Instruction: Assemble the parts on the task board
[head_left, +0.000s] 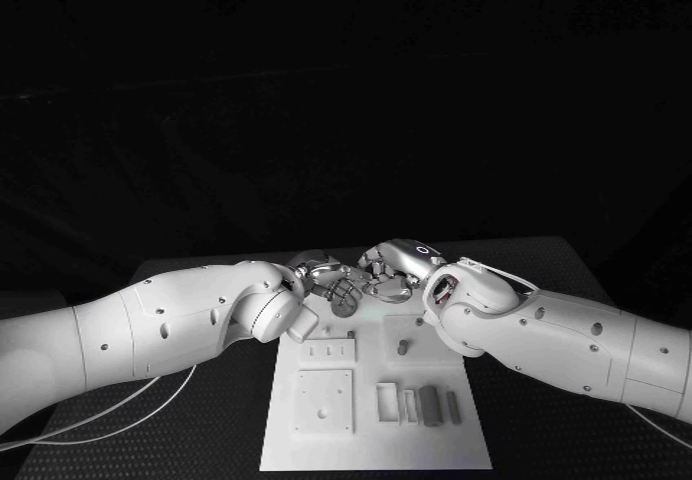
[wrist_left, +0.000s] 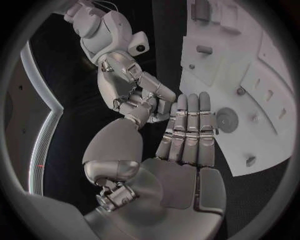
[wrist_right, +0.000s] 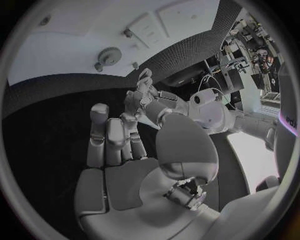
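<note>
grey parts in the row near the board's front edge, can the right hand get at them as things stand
Probably yes. The grey parts lie uncovered on the task board, with nothing over them. The right hand sits at the board's far end close to the left hand, seemingly holding a small part, so it would have to draw back first.

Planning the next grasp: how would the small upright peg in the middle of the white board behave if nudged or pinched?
The peg is short and stands upright on the board, so a side push may tip it unless it sits in a hole. It looks rigid and light. If round, it may roll once down.
</note>
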